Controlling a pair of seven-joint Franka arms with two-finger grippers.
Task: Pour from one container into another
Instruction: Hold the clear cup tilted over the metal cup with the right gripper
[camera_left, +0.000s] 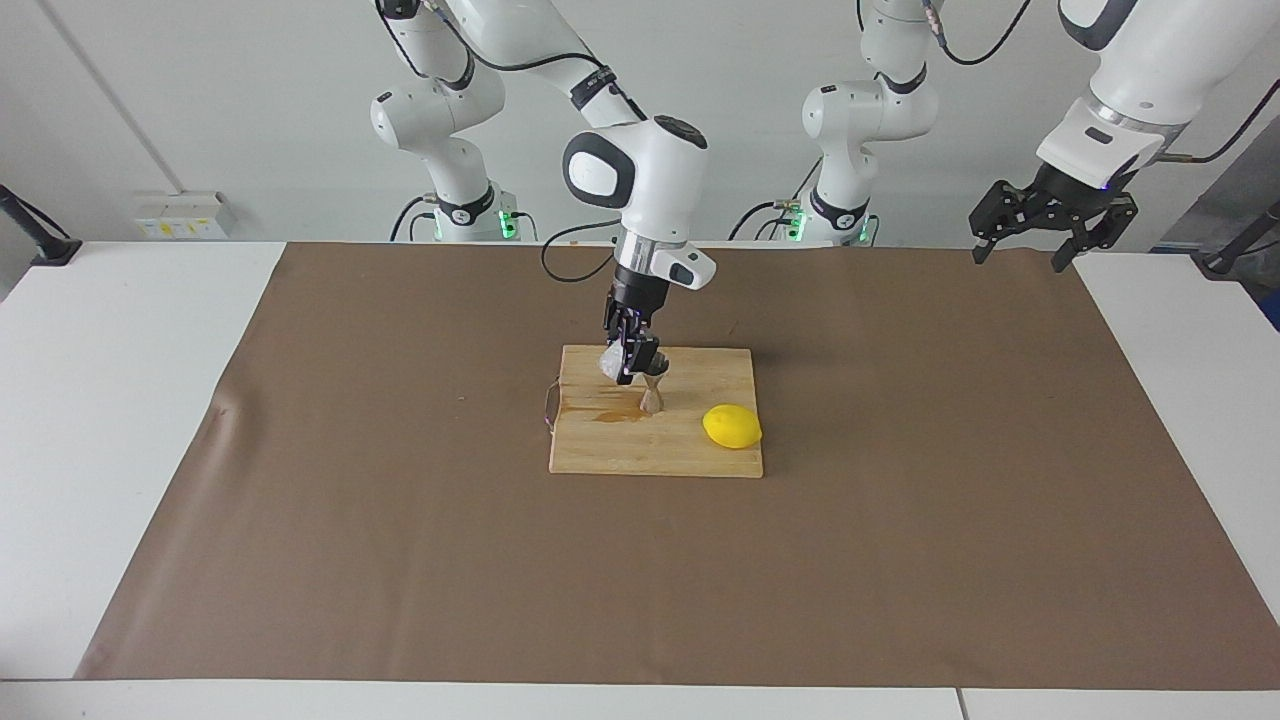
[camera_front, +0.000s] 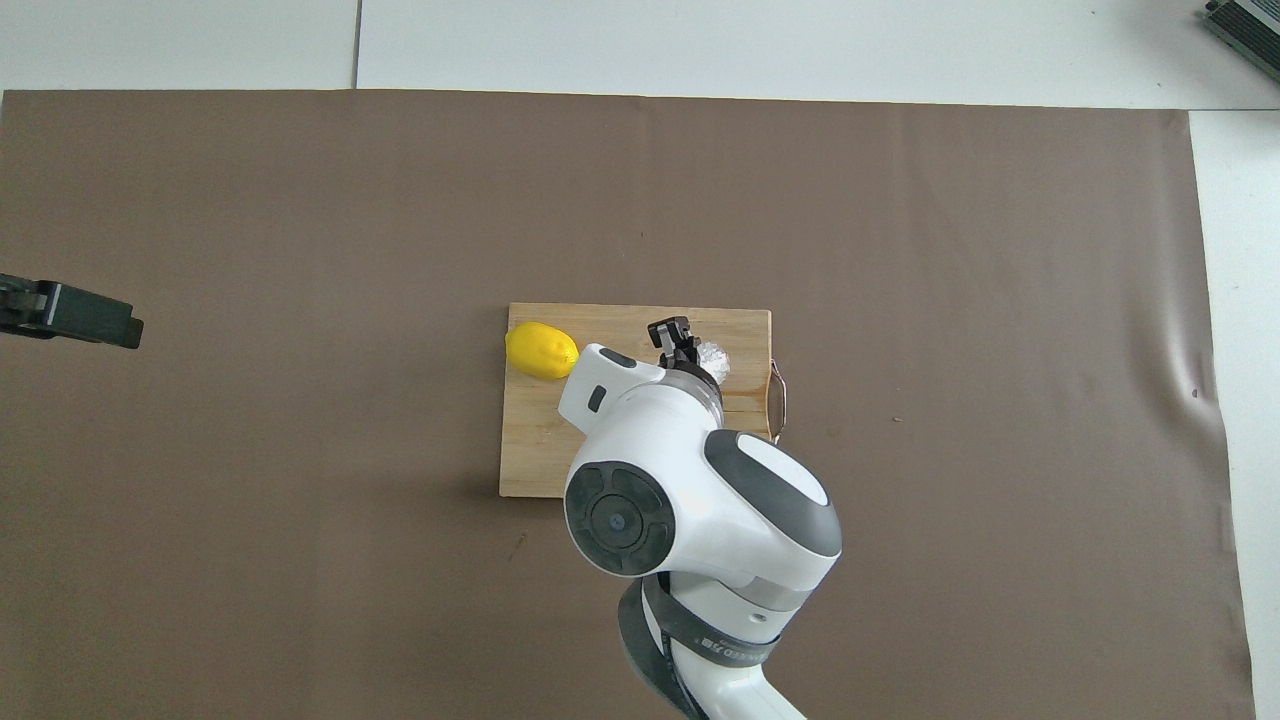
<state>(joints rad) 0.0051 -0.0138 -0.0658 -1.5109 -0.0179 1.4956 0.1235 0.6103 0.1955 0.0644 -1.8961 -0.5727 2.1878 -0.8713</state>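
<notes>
My right gripper (camera_left: 627, 362) (camera_front: 683, 340) is shut on the clear cup (camera_left: 610, 364) (camera_front: 712, 353), a small textured container held tilted just above the wooden board (camera_left: 700, 455) (camera_front: 530, 450). Right beside it the steel jigger (camera_left: 652, 393) stands upright on the board, its mouth just under the cup; in the overhead view the arm hides it. My left gripper (camera_left: 1032, 232) (camera_front: 70, 315) hangs open in the air over the mat's edge at the left arm's end of the table and waits.
A yellow lemon (camera_left: 732, 426) (camera_front: 541, 350) lies on the board toward the left arm's end. A wet brownish stain (camera_left: 610, 415) marks the board beside the jigger. A metal handle loop (camera_left: 548, 405) (camera_front: 779, 392) sticks out from the board's end. A brown mat (camera_left: 400, 520) covers the table.
</notes>
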